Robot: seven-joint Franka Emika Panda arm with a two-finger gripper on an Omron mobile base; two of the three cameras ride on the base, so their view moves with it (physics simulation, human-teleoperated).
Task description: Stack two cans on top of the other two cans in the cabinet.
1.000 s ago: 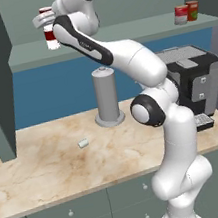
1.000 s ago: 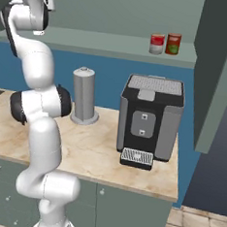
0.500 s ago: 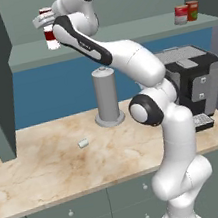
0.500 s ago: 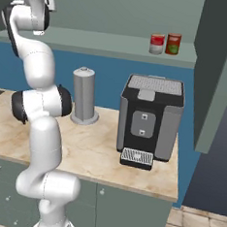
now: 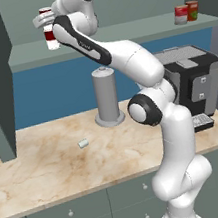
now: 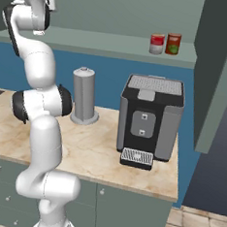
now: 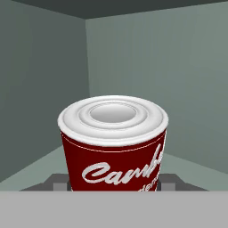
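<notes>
Gripper (image 5: 46,26) closed on the soup can (image 5: 49,29), fingers (image 7: 57,181) flanking its base at 9 and 3 o'clock in the hand view; can upright, raised at the left end of the cabinet (image 5: 118,34) shelf. Whether a second can sits beneath it cannot be determined. Coffee machine (image 6: 149,117) on the tabletop (image 5: 50,167) at the right. Tall grey cylinder (image 5: 106,96) stands near tabletop centre. Red can (image 5: 181,15) and orange-red can (image 5: 192,10) stand just beside each other at the shelf's right end. Small pale object (image 5: 83,143) lies on the tabletop, 8 o'clock from the cylinder
</notes>
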